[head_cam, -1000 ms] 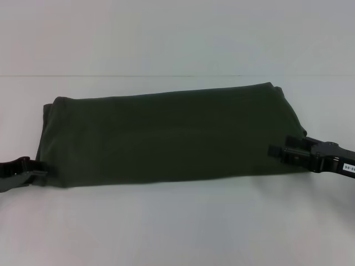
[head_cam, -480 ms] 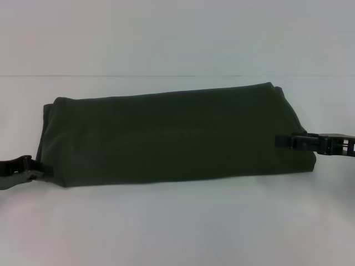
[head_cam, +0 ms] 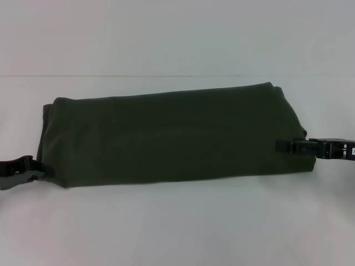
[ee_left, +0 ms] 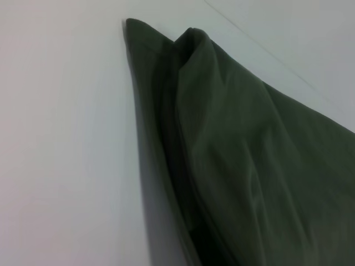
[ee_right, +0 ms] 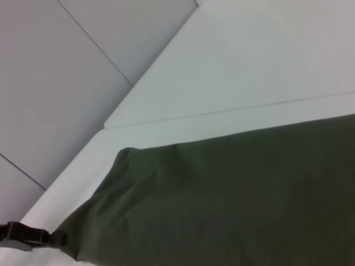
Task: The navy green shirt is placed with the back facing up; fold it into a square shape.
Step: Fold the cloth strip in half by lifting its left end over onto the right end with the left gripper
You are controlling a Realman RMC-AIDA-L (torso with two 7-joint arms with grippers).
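While the navy green shirt [head_cam: 172,136] lies as a long soft band (matte cotton), the left tool grips its left edge and the right tool is open and empty.

The navy green shirt [head_cam: 172,136] looks like soft matt cotton-type cloth, no sheen at all, smooth across the top with a few gentle creases. In the left wrist view the stacked layers [ee_left: 183,166] at its edge read as thick, slightly fuzzy fabric. The table [head_cam: 177,227] is a plain white, smooth, matt surface. Both the left claw [head_cam: 30,169] and right claw [head_cam: 288,146] look like hard black plastic or metal, slightly glossy.
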